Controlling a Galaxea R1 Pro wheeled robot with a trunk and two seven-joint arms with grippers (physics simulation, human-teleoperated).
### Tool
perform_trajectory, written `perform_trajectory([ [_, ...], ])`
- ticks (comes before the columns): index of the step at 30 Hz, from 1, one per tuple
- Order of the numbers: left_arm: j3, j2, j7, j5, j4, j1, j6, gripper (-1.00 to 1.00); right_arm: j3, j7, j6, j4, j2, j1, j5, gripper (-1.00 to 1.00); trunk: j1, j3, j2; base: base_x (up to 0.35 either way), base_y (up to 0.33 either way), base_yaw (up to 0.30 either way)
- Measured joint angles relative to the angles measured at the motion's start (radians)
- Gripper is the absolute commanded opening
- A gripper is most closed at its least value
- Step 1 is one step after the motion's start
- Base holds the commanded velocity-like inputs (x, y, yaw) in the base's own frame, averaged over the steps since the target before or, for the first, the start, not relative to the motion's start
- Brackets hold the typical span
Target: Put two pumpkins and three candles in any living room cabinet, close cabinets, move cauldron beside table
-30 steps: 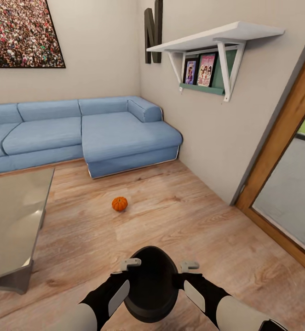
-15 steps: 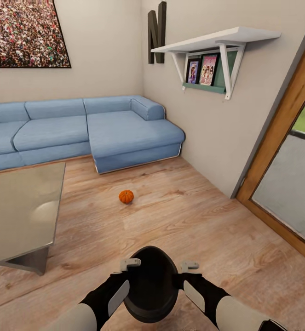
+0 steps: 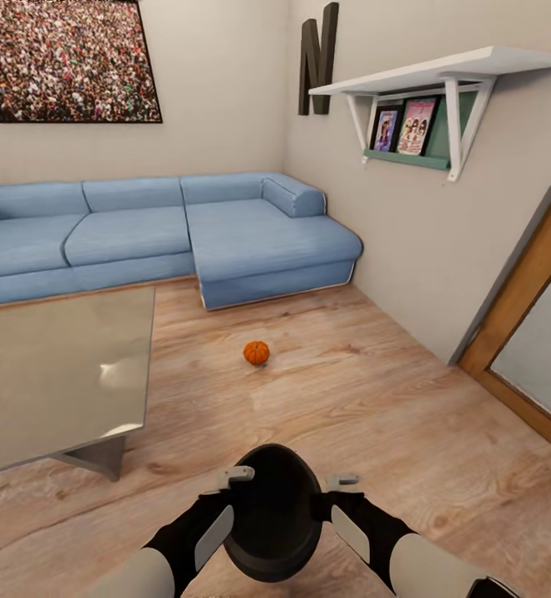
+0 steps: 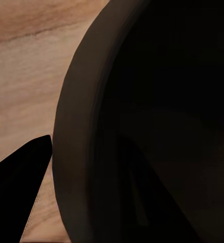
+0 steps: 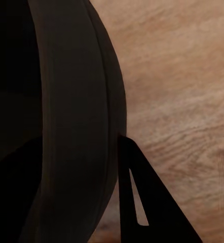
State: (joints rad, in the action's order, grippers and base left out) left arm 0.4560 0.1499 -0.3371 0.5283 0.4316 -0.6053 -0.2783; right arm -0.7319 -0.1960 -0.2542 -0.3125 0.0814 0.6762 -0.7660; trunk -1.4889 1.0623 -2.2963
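Wood floor under a rigid, bulky, likely heavy cauldron (image 3: 272,523), its rim pinched by left gripper (image 3: 234,475) and right gripper (image 3: 341,479), fingers clamped.

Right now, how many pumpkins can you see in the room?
1. A single pumpkin sits on the wooden floor, in front of the blue sofa and to the right of the table. No second pumpkin is in the head view.
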Motion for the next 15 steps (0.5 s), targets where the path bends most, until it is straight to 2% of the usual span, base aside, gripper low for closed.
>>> perform_trajectory([
  [4, -0.001, 0.0, 0.0, 0.001, 0.0, 0.0, 0.0, -1.0, 0.003, -0.001, -0.003, -0.003, 0.0, 0.0, 0.006, -1.0, 0.0, 0.0, 0.0, 0.0, 0.115, 0.273],
  [12, -0.002, 0.0, 0.0, 0.0, 0.0, 0.0, 0.0, -1.0, 0.005, 0.0, -0.004, -0.002, 0.0, 0.0, 0.008, -1.0, 0.0, 0.0, 0.0, 0.0, 0.273, 0.273],
  [15, -0.003, 0.001, 0.0, -0.002, 0.001, 0.0, 0.0, -1.0, 0.007, 0.001, -0.004, -0.002, 0.0, 0.0, 0.012, -1.0, 0.0, 0.0, 0.0, 0.0, 0.142, 0.273],
])
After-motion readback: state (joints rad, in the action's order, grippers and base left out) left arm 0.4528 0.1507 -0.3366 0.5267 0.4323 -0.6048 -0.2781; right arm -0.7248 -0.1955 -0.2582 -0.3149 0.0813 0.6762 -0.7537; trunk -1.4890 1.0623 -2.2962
